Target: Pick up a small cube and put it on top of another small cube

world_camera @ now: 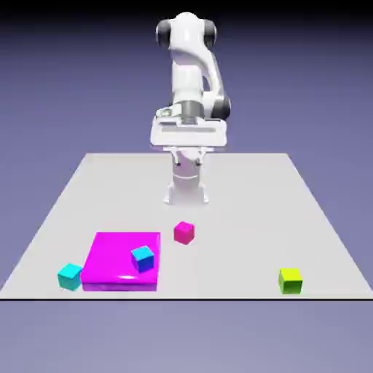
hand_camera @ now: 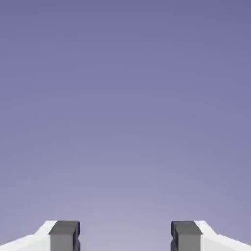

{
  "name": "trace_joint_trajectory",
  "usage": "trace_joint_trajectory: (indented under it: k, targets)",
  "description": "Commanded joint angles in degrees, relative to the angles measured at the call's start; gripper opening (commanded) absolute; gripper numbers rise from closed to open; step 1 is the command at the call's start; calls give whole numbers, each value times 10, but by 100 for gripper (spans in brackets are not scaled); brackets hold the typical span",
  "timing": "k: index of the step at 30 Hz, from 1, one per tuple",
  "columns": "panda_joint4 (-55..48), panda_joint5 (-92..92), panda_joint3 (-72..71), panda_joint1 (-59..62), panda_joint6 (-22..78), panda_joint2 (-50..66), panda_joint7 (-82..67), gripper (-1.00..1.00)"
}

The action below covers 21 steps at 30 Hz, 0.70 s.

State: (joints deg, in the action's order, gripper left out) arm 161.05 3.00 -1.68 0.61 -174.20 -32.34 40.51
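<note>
Four small cubes lie on the grey table, one of each colour, along with a single large flat slab. The small magenta-pink cube sits flat on the table, turned slightly so one corner faces the near edge; being a cube, it has no long axis to speak of. It lies well below and in front of the pincer, almost straight ahead of it, and just off the far right corner of the magenta slab. The blue cube rests on top of that slab near its right edge, also rotated a little, further from the pincer and toward the exterior view's left. The cyan cube stands on the table touching or just beside the slab's left edge, the farthest to the left of the pincer. The yellow-green cube sits alone well off to the exterior view's right, near the front edge. The pincer hangs high near the arm's base, well apart from every cube. In the hand view its two grey fingertips stand spread with only plain backdrop between them: released, grasping nothing.
</note>
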Motion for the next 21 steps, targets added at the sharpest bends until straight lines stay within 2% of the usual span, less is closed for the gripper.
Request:
trace_joint_trajectory:
  k: [1,21]
  targets:
    - [0,25,-14,11,-2,3,-16,0]
    - [9,523,-293,226,-33,55,-338,0]
